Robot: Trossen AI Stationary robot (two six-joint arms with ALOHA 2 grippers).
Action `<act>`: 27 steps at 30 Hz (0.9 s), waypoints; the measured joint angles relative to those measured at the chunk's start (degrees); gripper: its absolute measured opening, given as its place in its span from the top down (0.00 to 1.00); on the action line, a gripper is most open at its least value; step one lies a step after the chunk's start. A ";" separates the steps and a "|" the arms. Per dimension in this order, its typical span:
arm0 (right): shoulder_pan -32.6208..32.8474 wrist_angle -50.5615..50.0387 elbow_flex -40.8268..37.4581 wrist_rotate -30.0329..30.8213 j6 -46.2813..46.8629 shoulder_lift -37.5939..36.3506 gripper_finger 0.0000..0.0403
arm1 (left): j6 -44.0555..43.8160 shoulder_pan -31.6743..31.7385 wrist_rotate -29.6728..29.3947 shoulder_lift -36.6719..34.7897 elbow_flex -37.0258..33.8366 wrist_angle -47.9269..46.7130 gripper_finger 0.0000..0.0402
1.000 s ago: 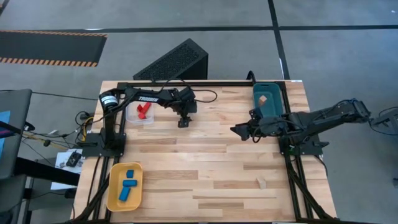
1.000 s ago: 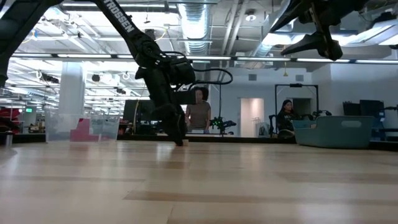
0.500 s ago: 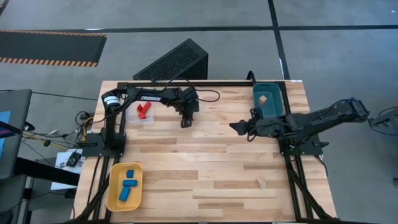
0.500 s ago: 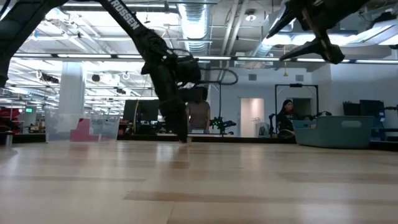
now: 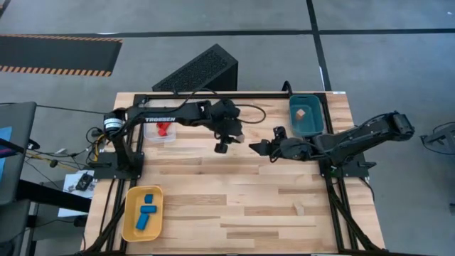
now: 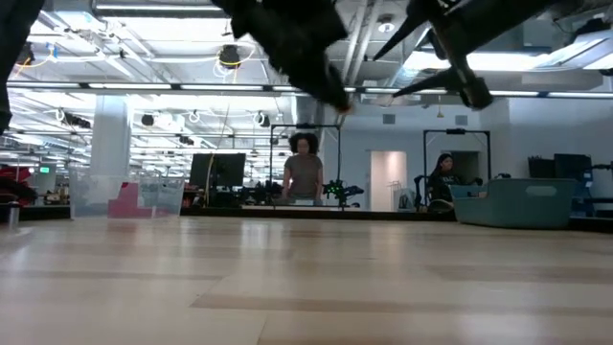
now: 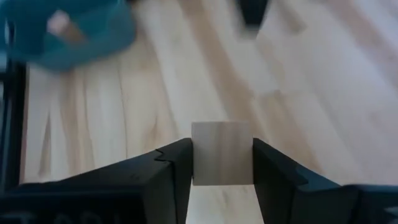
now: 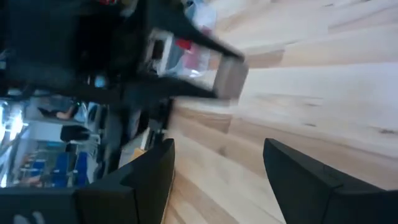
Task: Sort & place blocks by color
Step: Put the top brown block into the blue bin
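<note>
My left gripper is over the middle of the table, high above it in the low view, shut on a pale bare-wood block. The right wrist view shows that block too. My right gripper is open, just to the block's right and also raised. A second pale block lies in the teal tray. A third rests flat on the table near the right front. Red blocks sit in the clear tray, blue blocks in the yellow tray. My left gripper pinches the pale wood block between its two fingers, one on each of two opposite side faces. The fingers slant downward toward the table's right. The block is lifted clear of the table, at the fingers' free ends.
The clear tray is at the far left, the yellow tray at the near left corner, and the teal tray at the far right. A black slanted box stands beyond the far edge. People stand in the room behind.
My left gripper has risen from the table and moved toward the table's right, and the pale block it holds is now lifted clear. My right gripper has reached left toward it, staying open.
</note>
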 joint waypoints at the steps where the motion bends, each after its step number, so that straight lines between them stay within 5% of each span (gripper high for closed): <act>1: -0.23 0.60 0.00 0.01 -0.02 0.40 0.33 | -0.02 -0.85 0.00 0.02 1.19 -0.24 0.72; 19: -1.80 9.03 0.04 0.16 -7.09 1.55 0.34 | -2.10 -6.43 -3.27 -0.13 7.54 -0.78 0.70; 27: -2.22 8.96 0.04 -0.90 -6.86 1.55 0.58 | -2.12 -6.47 -3.37 -0.13 7.54 -0.64 0.69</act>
